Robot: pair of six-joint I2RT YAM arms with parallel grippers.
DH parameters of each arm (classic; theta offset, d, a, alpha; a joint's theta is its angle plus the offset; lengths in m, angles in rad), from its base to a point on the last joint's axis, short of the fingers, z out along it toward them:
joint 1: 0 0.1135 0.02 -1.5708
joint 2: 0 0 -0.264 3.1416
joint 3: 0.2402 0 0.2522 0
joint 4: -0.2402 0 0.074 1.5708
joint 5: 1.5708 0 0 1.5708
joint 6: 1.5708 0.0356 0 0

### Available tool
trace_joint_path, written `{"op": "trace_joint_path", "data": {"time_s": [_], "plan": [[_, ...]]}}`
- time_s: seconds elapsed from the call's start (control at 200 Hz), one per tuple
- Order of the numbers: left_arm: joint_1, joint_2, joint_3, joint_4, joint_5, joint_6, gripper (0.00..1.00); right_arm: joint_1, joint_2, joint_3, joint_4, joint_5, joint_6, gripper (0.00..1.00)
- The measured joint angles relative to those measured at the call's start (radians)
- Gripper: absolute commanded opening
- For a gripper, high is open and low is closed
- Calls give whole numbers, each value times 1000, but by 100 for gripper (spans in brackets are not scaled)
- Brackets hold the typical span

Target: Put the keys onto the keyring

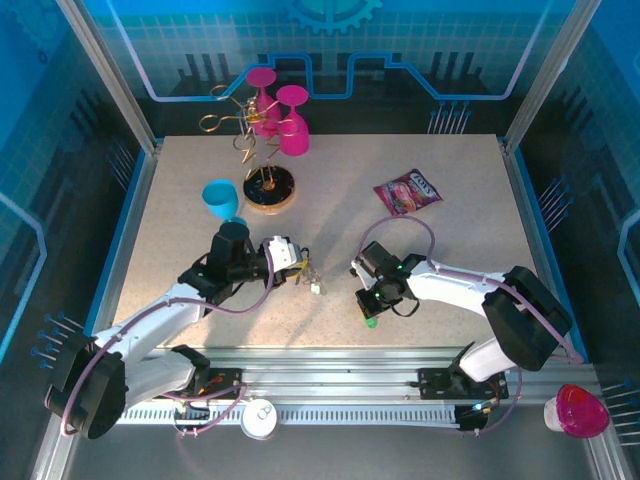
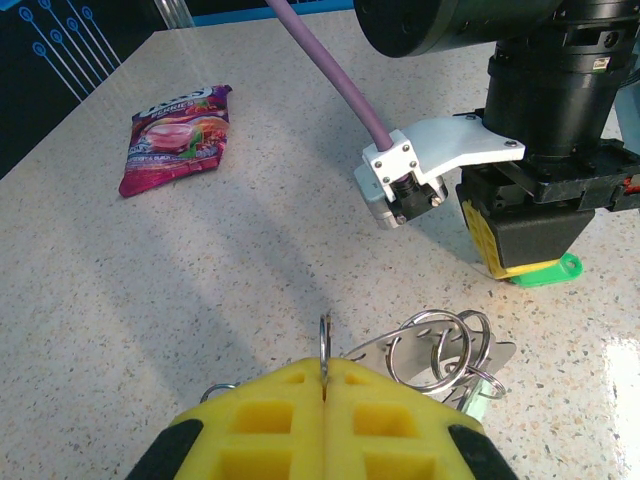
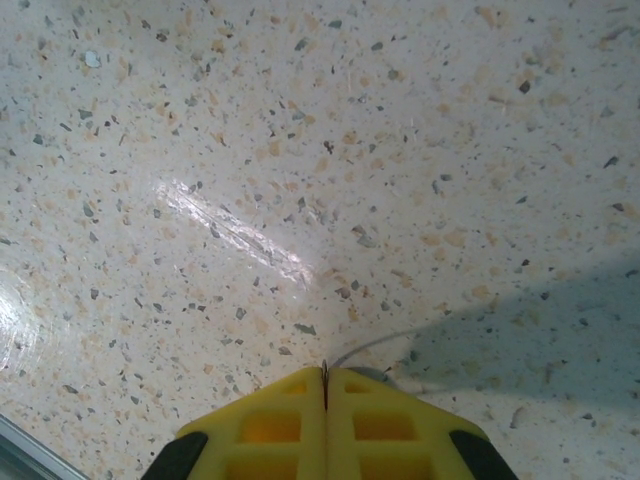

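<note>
Left wrist view, lower centre: the left claw [image 2: 325,372] was clenched on the thin keyring [image 2: 325,340], seen edge-on, with silver split rings [image 2: 440,350] just to its right. Farther off, at upper right, the right claw [image 2: 520,262] gripped the green key [image 2: 548,272] low over the counter [image 2: 250,250], the key's head pointing right. The key thus lay up and right of the keyring, apart from it.

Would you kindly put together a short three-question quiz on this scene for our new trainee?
1. True or false: the snack packet lies inside the blue cup.
2. Which colour is the key at the tips of the right gripper? A red, B green, C blue.
3. Fill in: the left gripper is shut on a thin metal ____.
Key: 1 false; 2 B; 3 ring.
</note>
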Motion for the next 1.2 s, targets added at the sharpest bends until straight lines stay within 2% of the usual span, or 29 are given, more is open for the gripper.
{"op": "trace_joint_path", "data": {"time_s": [0.175,0.38,0.66,0.926,1.201], "plan": [[0,0,0,0,5,-1,0,-5,-50,-16,36,-42,-12,0],[-33,0,-3,2,38,-1,0,-9,-256,-103,176,-103,-81,0],[-52,4,-30,35,129,22,0,-10,-470,-148,325,-169,-267,0],[-72,9,-50,47,184,19,0,-19,-439,-137,406,-277,-331,0],[-84,21,-51,62,187,-16,0,-18,-385,-77,438,-355,-363,0]]}}
